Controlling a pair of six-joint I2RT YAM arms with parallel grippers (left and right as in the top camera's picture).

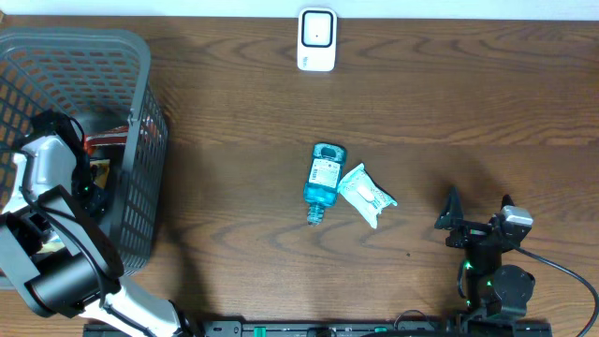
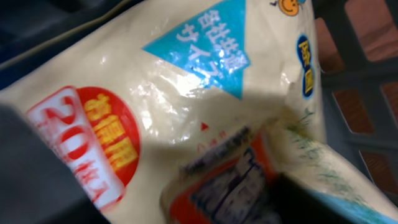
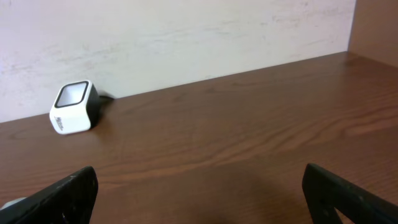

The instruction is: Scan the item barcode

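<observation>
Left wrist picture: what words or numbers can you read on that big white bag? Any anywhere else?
"20": in a red-edged white box on the cream plastic bag.
White characters in its blue triangle: the lower line reads "サイズ" (size).
Label on the blue bottle: too small.
Lettering on the white box scanner: too small.

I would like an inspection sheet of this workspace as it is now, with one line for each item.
Surface: brown wooden table, no spills seen.
Job's things: white scanner stands at the far edge; blue bottle lies on its side mid-table, white packet right beside it, on the right arm's side.
Clutter: grey basket at the left end, holding a cream packet and other packs.
Grippers: left gripper down inside the basket, close to the cream packet, its jaws not readable; right gripper open and empty.
Cables: black cable runs from the right gripper.
Surroundings: pale wall behind the table.
</observation>
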